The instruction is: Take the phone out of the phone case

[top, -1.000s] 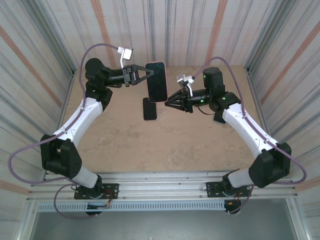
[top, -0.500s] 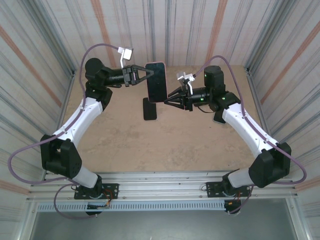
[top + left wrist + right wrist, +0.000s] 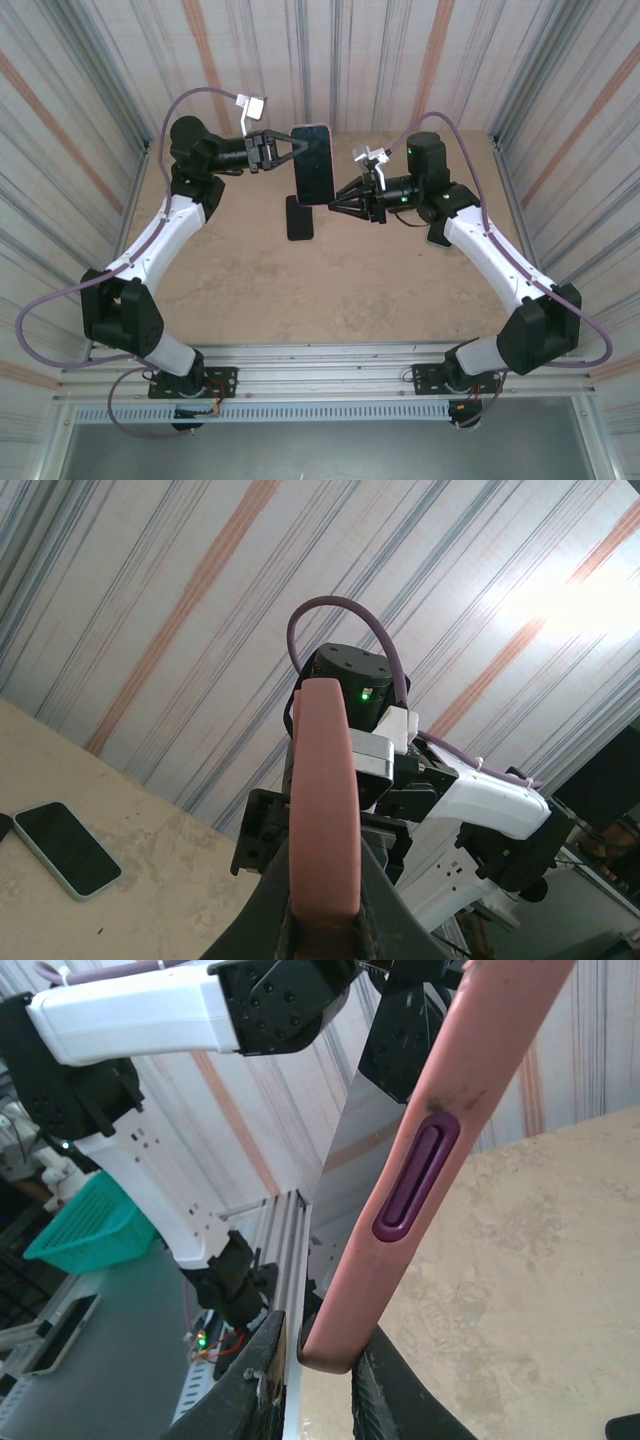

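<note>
In the last second the right pincer (image 3: 322,1365) had edged in toward the pink case (image 3: 440,1110). Its 2 fingers (image 3: 262,1380) now sat either side of the case's lowest corner, seemingly pinching it. The left pincer (image 3: 322,930) stayed pressed together on the opposite edge, with the case standing straight up out of it, held in the air between the 2 pincers. The phone (image 3: 313,165) was not yet out, so I judged the peeling about to begin. The right wrist view showed a purple side button (image 3: 415,1175) and the mirror-like screen just above its fingers. The left wrist view showed instead the case's narrow edge, with 2 spare phones (image 3: 65,848) lying on the table (image 3: 180,880), one only partly in view, well below and left of that pincer.
</note>
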